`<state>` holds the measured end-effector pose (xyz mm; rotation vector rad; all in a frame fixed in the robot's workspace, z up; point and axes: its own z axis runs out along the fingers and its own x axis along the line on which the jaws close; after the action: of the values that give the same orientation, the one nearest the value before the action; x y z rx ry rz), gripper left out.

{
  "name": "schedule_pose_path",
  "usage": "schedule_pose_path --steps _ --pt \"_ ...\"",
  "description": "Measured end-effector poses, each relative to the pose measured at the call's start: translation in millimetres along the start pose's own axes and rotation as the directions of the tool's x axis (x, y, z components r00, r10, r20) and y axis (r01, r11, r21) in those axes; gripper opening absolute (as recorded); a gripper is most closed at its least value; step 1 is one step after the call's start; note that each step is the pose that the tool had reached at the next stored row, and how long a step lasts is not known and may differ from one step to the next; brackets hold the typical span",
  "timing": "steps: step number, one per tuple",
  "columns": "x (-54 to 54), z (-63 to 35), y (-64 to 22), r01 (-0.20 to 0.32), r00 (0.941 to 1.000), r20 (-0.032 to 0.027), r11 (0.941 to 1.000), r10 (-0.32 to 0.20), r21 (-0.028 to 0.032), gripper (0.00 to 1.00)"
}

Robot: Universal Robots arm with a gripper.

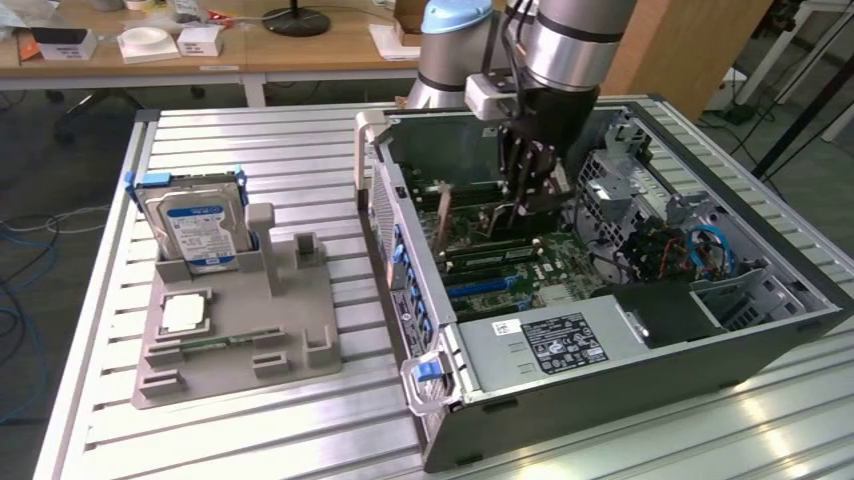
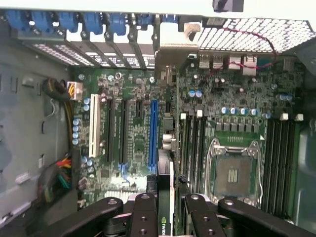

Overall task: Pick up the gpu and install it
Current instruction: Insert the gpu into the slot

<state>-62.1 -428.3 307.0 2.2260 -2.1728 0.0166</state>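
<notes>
The gpu [image 2: 165, 223] is held edge-on in the clenched claw [image 2: 169, 203], inside the open computer case [image 1: 787, 330], over the motherboard [image 2: 232, 98] and near the blue expansion slot [image 2: 153, 133]. Insertion appears to be in hand; exact edge-to-slot alignment is judged necessary.

Gpu [image 2: 168, 148]: thin dark green card, seen edge-on, upright, clamped in the gripper [image 2: 169, 205] above the motherboard [image 2: 227, 103], just beside the long blue slot [image 2: 153, 133]; its silvery bracket [image 2: 174, 52] is at the far end.
</notes>
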Motion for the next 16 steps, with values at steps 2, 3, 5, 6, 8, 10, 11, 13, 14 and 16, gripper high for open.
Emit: schedule_pose_path --steps 2,3,5,6,8,10,11,13,14,16 --pt "-1.0 3.5 1.1 0.0 1.0 -0.001 1.0 0.0 0.0013 0.26" --pt "-1.1 4.0 1.1 0.0 1.0 -0.0012 1.0 0.0 0.0013 0.26" --pt "-1.1 4.0 1.0 0.0 1.0 -0.0012 1.0 0.0 0.0014 0.26" --pt "-1.0 4.1 1.1 0.0 1.0 -0.0014 1.0 0.0 0.0013 0.26" --pt "-1.2 7.4 1.0 0.0 1.0 -0.0012 1.0 0.0 0.0014 0.26" --pt "-1.3 10.9 0.9 0.0 1.0 -0.0015 1.0 0.0 0.0015 0.26" --pt "-1.3 12.7 0.9 0.0 1.0 -0.0028 1.0 0.0 0.0015 0.26" --pt "-1.4 15.0 1.0 0.0 0.9999 -0.0112 1.0 0.0 0.0014 0.26" --pt "-1.4 16.0 0.9 0.0 0.9999 -0.0163 1.0 0.0 0.0014 0.26" --pt "-1.7 18.1 0.9 0.0 0.9997 -0.0253 1.0 0.0 0.002 0.26"
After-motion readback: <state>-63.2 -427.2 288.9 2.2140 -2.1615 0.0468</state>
